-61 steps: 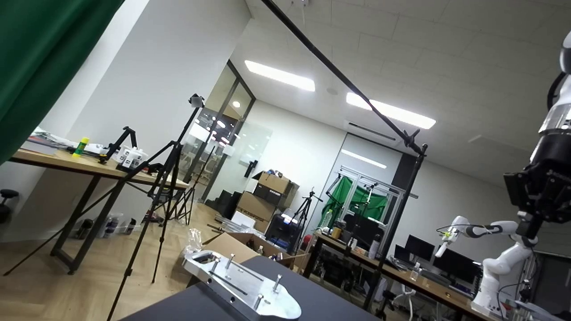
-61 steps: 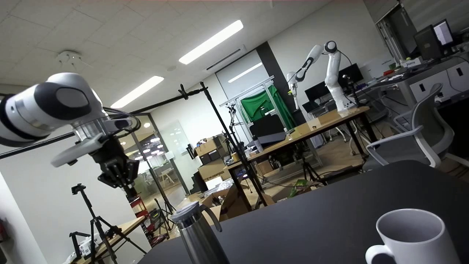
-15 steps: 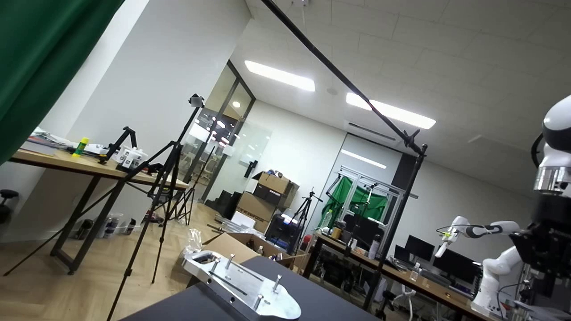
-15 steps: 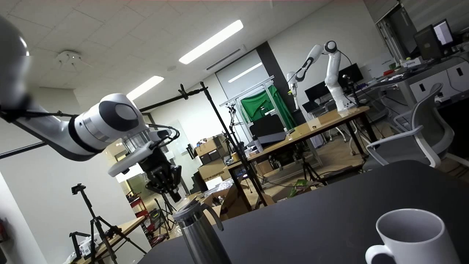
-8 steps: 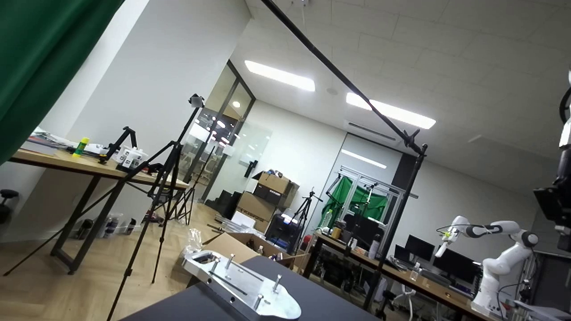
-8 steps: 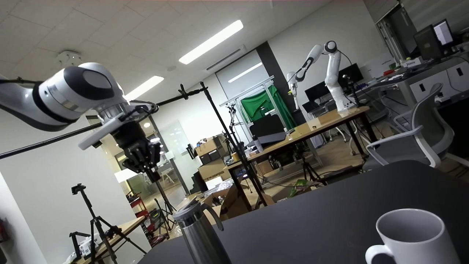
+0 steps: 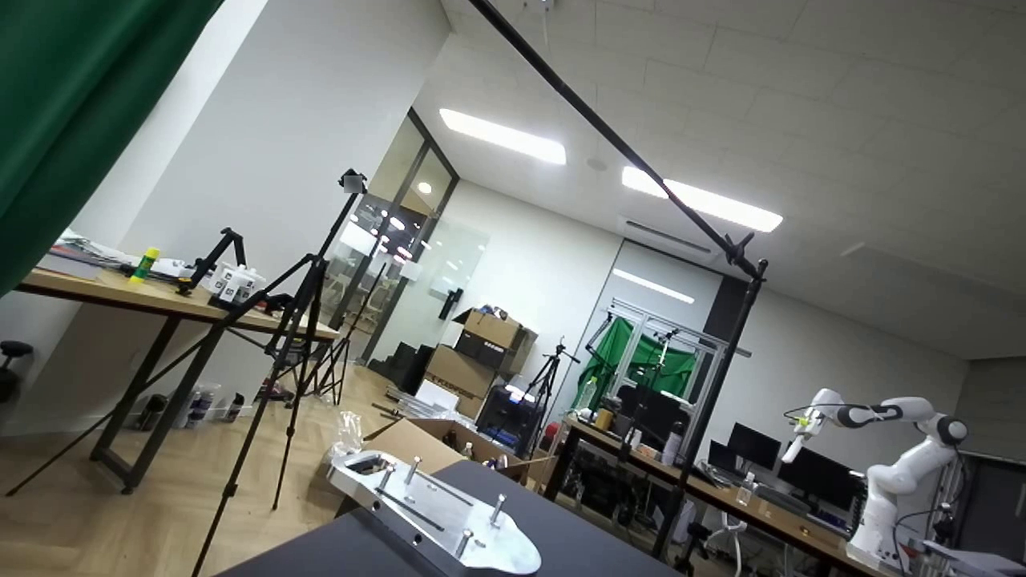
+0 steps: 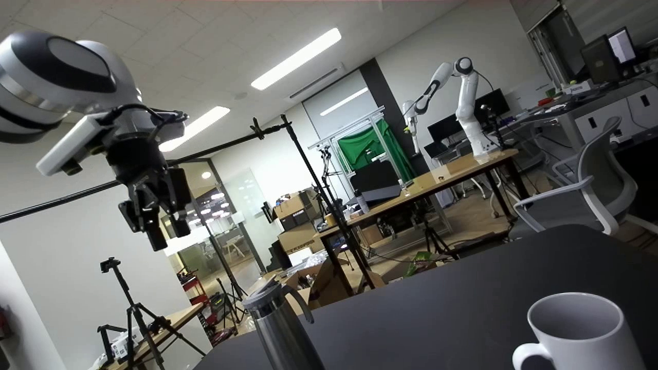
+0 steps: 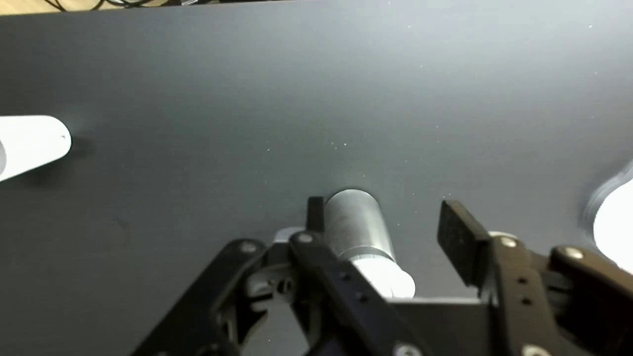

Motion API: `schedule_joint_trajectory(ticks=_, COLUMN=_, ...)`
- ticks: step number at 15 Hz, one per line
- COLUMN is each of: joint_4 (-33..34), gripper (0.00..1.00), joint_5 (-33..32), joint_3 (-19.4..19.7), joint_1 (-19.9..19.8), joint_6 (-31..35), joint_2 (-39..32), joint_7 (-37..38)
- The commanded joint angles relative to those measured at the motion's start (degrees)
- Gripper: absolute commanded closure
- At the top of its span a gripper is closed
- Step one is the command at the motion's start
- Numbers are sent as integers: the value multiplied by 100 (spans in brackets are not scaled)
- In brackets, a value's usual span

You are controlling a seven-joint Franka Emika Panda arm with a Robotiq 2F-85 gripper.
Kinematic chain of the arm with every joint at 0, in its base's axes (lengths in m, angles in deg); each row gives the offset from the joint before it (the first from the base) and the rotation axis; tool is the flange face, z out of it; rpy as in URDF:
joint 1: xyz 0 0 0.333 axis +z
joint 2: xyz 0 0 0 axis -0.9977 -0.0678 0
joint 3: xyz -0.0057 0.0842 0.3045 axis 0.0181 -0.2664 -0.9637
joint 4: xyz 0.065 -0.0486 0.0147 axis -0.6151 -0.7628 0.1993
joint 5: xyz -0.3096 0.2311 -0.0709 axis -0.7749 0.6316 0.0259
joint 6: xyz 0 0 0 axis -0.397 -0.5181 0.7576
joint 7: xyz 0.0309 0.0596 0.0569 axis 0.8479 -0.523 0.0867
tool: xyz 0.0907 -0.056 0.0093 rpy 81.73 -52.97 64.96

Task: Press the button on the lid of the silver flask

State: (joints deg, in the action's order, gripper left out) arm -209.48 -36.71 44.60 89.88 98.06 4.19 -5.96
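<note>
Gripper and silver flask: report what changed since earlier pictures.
In an exterior view, the gripper has moved up and left since a second ago, away from the silver flask, fingers now open. Since the oldest picture, the flask shifted slightly right and its lid flap seems raised. The white mug and studded metal plate stayed put.

You've got one flask [image 8: 284,329], one mug [image 8: 586,341], one metal plate [image 7: 442,502], four posts [image 7: 498,510], two robot arms [image 8: 467,100], two fingers [image 9: 460,242] on your pincer [image 9: 383,217]!

Satin metal flask [image 8: 286,334], smooth ceramic-looking mug [image 8: 591,352], matt tabletop [image 8: 437,318]
</note>
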Motion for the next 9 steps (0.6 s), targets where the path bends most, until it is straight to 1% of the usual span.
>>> schedule_joint_trajectory(ticks=1, joint_4=-178, gripper=7, joint_5=140, joint_3=50, joint_1=-113, joint_6=-299, joint_2=499, joint_7=105)
schedule_joint_trajectory(ticks=2, joint_4=-175, gripper=2, joint_5=170, joint_3=55, joint_1=-126, joint_6=-340, joint_2=526, joint_7=89)
schedule_joint_trajectory(ticks=3, joint_4=-168, gripper=0, joint_5=244, joint_3=59, joint_1=-128, joint_6=-361, joint_2=540, joint_7=87)
schedule_joint_trajectory(ticks=4, joint_4=-159, gripper=0, joint_5=376, joint_3=73, joint_1=-111, joint_6=-403, joint_2=542, joint_7=59)
schedule_joint_trajectory(ticks=5, joint_4=-129, gripper=5, joint_5=214, joint_3=24, joint_1=-137, joint_6=-311, joint_2=474, joint_7=-9)
schedule_joint_trajectory(ticks=6, joint_4=-133, gripper=0, joint_5=270, joint_3=25, joint_1=-136, joint_6=-324, joint_2=479, joint_7=-10)
schedule_joint_trajectory(ticks=9, joint_4=-143, gripper=0, joint_5=325, joint_3=26, joint_1=-135, joint_6=-326, joint_2=476, joint_7=-10)
